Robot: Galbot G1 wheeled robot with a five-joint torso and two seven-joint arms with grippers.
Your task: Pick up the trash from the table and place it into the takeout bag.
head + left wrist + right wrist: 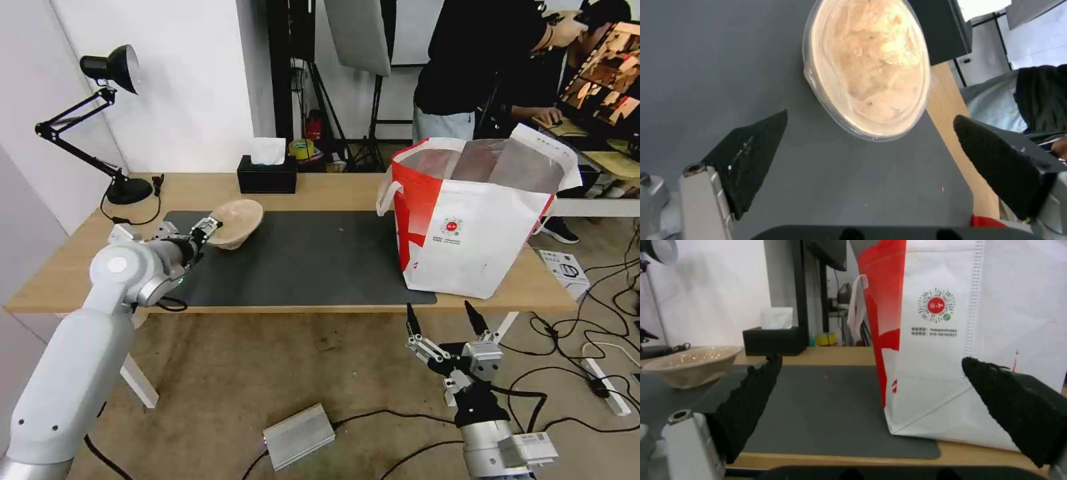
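The left claw (208, 230) stands spread apart, with the paper bowl (237, 222) just ahead of its tips on the mat (300, 267). It should advance until one finger passes over the rim, then close gently. The right claw (445, 325) waits open below the bag (480, 227).

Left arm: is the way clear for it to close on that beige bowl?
Probably yes. The left gripper hangs open just short of the beige bowl, nothing between them on the grey mat.
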